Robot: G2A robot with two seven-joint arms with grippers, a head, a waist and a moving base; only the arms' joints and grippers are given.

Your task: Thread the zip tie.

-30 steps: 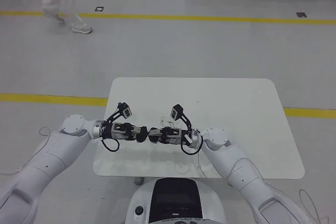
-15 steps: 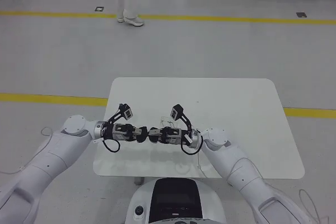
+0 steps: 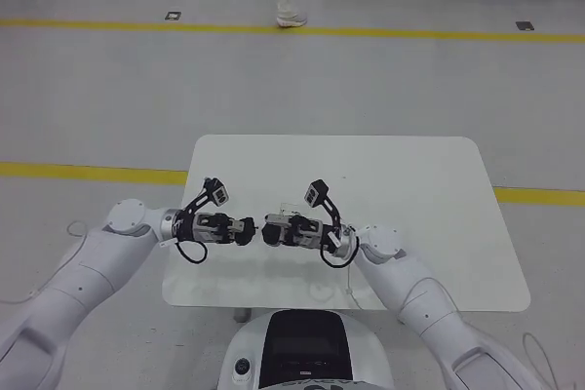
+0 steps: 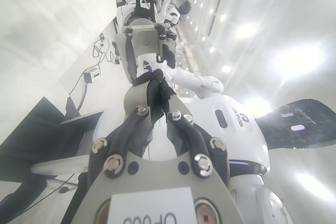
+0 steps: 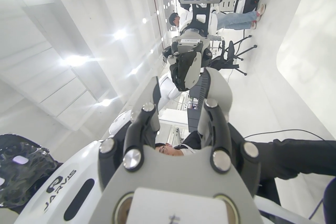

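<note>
Two pairs of fingers [image 3: 244, 232] — now apart

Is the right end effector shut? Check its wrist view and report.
No, the fingers of the right end effector stand well apart in its wrist view, with an open gap between them.

Left gripper [image 3: 246, 231] and right gripper [image 3: 271, 232] face each other, just apart, over the white table [image 3: 419, 195].
</note>
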